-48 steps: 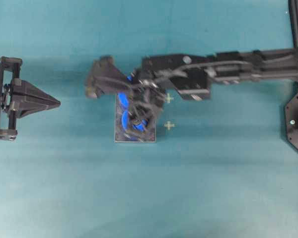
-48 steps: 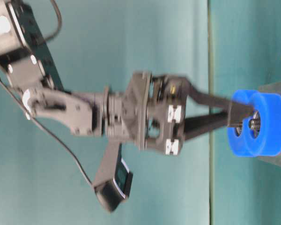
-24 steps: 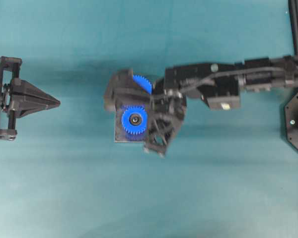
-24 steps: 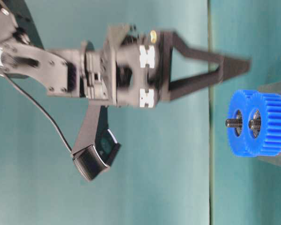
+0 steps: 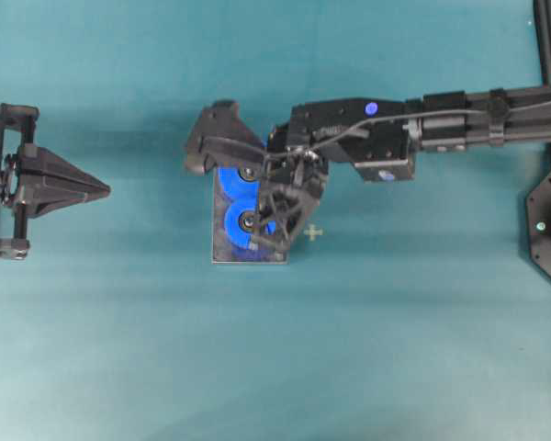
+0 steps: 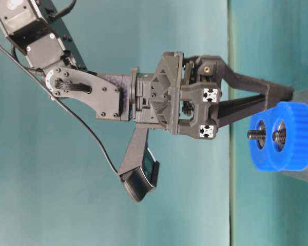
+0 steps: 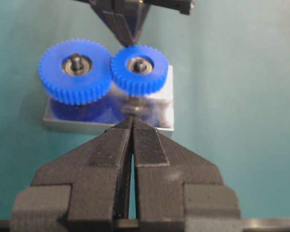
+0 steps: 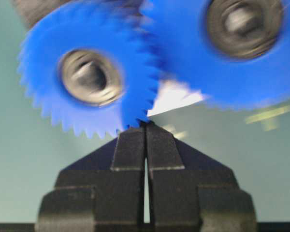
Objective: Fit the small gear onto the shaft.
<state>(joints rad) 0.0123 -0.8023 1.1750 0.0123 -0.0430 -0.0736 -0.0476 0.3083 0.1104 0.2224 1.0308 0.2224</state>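
A teal cloth-like table surface (image 5: 257, 367) is seen throughout. At far left, the left gripper (image 5: 106, 190) is parked, its fingers pressed together with nothing between them. Near the middle, a grey metal plate (image 7: 159, 104) is laid flat on the surface. On it, the larger gear (image 7: 75, 70) and the small gear (image 7: 140, 69) are seated side by side, teeth touching; the small gear is threaded on the shaft (image 7: 139, 64). The right gripper (image 6: 285, 92), fingers pressed together and empty, is held beside the gears.
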